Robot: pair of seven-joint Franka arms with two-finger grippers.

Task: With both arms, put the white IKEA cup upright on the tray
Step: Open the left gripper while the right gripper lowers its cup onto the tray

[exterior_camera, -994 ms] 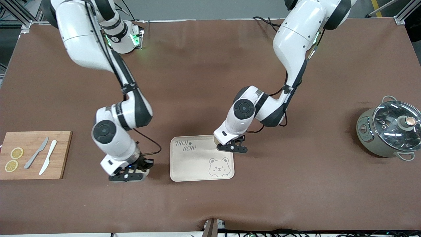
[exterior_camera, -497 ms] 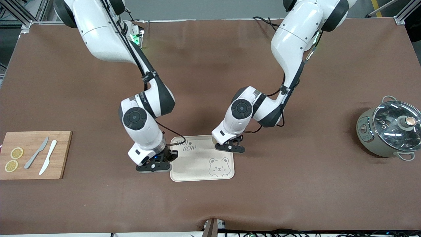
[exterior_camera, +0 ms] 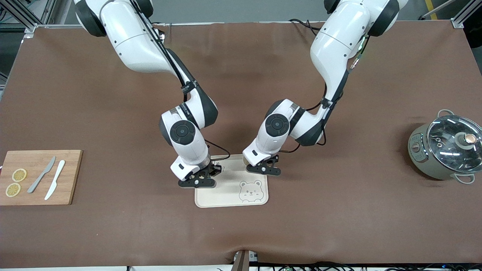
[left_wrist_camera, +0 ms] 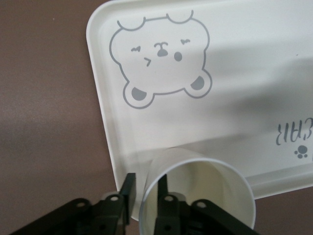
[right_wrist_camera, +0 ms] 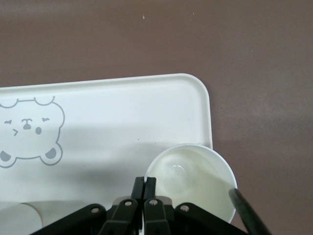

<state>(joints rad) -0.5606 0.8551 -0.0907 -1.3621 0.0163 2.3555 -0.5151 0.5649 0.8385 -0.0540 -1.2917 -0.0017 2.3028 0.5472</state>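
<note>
Both arms (exterior_camera: 331, 45) are glossy white shells with black joint bands and round black caps at the wrists (thin black cables run alongside). Each end effector (exterior_camera: 197, 183) is matte black, with small silver screws.

Cream bear-print tray (exterior_camera: 220, 201) flat on desk (exterior_camera: 339, 210). White cup (left_wrist_camera: 195, 196) upright over tray corner; second white cup (right_wrist_camera: 190, 178) upright over tray edge.

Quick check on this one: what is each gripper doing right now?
Left gripper: opening around the rim of a white cup, over the tray edge.
Right gripper: shut on the rim of another white cup, over the tray corner.
</note>
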